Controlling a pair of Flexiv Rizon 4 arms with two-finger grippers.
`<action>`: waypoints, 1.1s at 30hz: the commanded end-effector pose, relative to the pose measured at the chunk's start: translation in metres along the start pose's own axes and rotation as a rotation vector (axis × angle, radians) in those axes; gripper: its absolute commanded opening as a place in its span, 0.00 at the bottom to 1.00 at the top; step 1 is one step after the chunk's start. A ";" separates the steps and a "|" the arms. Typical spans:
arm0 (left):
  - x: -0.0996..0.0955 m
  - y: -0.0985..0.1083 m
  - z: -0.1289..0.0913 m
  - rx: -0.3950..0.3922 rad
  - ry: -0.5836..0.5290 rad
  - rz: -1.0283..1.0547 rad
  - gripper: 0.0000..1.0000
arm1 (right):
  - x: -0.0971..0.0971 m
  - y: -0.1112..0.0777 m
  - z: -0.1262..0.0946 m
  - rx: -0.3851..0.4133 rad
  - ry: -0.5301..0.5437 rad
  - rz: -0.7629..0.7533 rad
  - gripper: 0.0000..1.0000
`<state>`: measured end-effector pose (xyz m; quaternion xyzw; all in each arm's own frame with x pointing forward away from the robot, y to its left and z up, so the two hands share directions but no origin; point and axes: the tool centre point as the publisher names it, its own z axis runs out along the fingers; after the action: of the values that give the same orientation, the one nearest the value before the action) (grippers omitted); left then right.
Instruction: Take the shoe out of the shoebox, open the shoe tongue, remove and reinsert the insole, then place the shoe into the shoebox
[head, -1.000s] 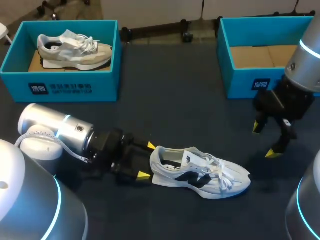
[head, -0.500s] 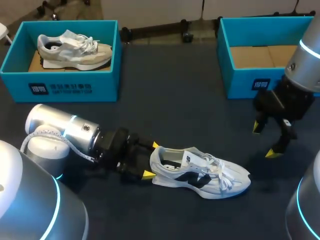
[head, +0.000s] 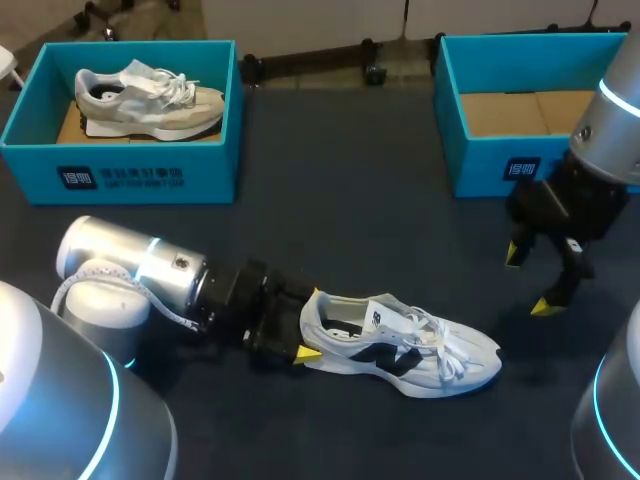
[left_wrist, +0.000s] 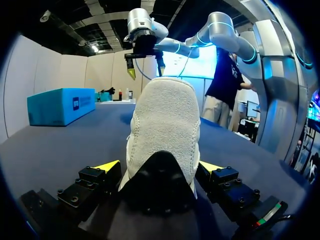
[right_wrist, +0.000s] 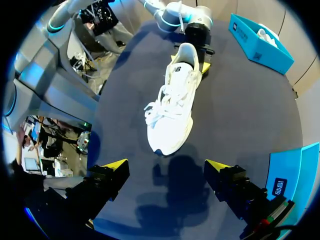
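Observation:
A white shoe (head: 400, 345) with a black side logo lies on its sole on the dark table, toe to the right. My left gripper (head: 307, 323) is open at its heel, which sits between the two yellow tips. In the left wrist view the grey heel (left_wrist: 162, 130) fills the gap of the left gripper (left_wrist: 160, 167). My right gripper (head: 530, 281) hangs open over the table, to the right of the toe, with nothing in it. The right wrist view looks down on the shoe (right_wrist: 175, 100) ahead of the right gripper (right_wrist: 164, 167).
A blue shoebox (head: 120, 170) at the back left holds a beige shoe (head: 150, 95). Another blue shoebox (head: 500, 165), with only its cardboard floor showing, stands at the back right, just behind my right gripper. Bare dark table lies between the boxes.
My left gripper has slid to the right along the table, so the shoe's heel now sits between its fingers. The shoe and my right arm have not moved.

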<state>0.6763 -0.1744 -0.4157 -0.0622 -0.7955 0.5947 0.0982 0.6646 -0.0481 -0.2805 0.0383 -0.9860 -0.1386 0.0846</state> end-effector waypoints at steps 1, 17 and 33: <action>0.000 -0.002 0.005 -0.004 -0.004 0.000 1.00 | 0.000 0.000 0.001 0.002 0.000 0.000 1.00; -0.001 0.001 0.022 -0.009 -0.007 -0.015 1.00 | 0.000 0.000 0.001 0.002 0.000 0.000 1.00; 0.003 0.000 0.033 -0.006 0.003 -0.015 1.00 | 0.000 0.000 0.001 0.002 0.000 0.000 1.00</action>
<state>0.6672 -0.2013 -0.4225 -0.0581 -0.7967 0.5924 0.1044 0.6646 -0.0482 -0.2805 0.0382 -0.9860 -0.1386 0.0846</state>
